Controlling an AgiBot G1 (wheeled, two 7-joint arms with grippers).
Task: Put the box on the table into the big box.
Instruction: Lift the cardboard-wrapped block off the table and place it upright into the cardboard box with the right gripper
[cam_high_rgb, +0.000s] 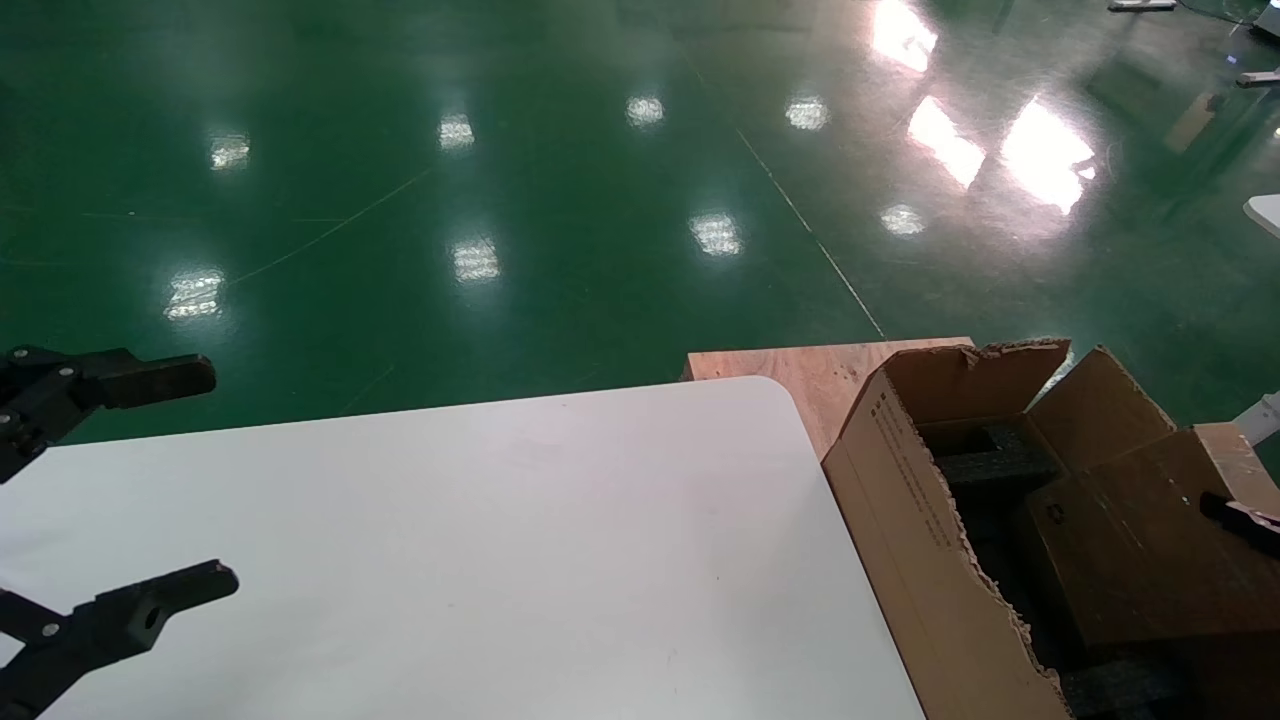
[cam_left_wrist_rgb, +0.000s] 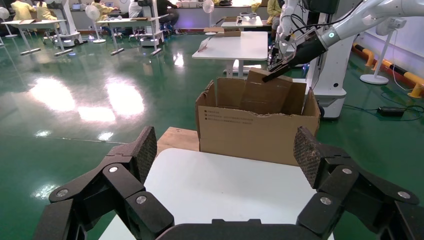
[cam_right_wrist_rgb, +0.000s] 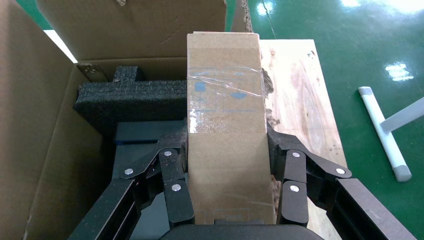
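The white bench (cam_high_rgb: 450, 540) fills the lower left and centre of the head view, bare where it shows, with a light wooden board (cam_high_rgb: 810, 375) jutting past its far corner. At the lower right stands the big corrugated carton (cam_high_rgb: 900, 520), its rim ragged, small black print running down its near side, flaps standing up and black foam (cam_right_wrist_rgb: 127, 97) packed inside. The small taped cardboard box (cam_right_wrist_rgb: 226, 130) is no longer on the bench: it hangs over the carton's open mouth, tilted, gripped by the right gripper (cam_right_wrist_rgb: 227, 197), whose fingers (cam_right_wrist_rgb: 172, 187) are clenched against its two long plain sides. In the left wrist view the same box shows in the upper middle, poking above the carton's rim. It looks light and stiff, a rigid shell that should keep its shape under a side squeeze, though the clear tape across its face is slick, so the bare cardboard flanks are the better place to hold, near the middle as now. The foam below should cushion a short drop. The left gripper (cam_high_rgb: 150, 490) hovers over the bench at the left edge of the head view, its fingers spread wide and holding nothing.
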